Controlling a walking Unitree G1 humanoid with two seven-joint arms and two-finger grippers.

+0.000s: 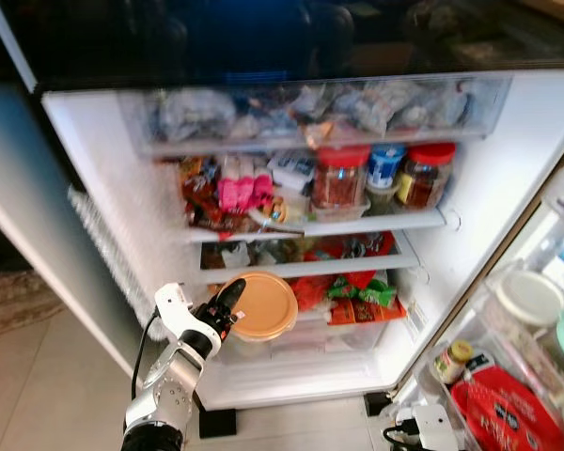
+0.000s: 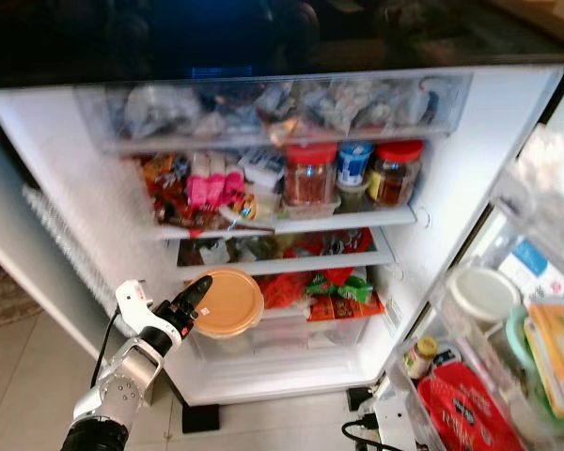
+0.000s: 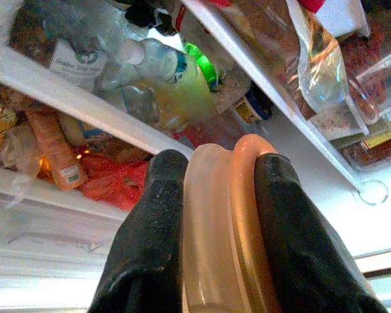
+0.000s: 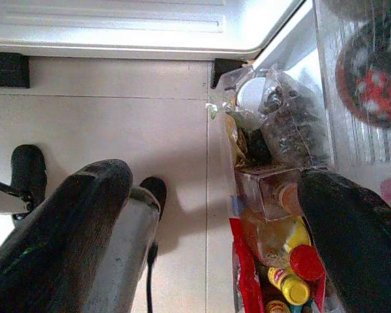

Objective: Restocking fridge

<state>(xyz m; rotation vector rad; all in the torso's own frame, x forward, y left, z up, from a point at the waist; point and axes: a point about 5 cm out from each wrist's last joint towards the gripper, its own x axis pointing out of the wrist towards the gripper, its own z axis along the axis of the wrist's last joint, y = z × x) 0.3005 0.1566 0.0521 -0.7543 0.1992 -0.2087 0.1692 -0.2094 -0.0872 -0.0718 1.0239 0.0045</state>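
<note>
The left gripper (image 1: 227, 305) pinches the rim of the orange-lidded container (image 1: 260, 306), held at the fridge (image 1: 508, 178) opening, in front of its lower shelf; the right gripper (image 4: 215, 215) hangs outside it, fingers spread, apparently beside the door's bottles.

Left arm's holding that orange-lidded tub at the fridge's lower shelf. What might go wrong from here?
1. The left gripper pinches only the rim of the orange-lidded container, so it could tilt or slip out.
2. The lower shelf looks crowded with red and green packets; pushing in may shove them.
3. The right gripper hangs open beside the door bin and could snag it.
</note>
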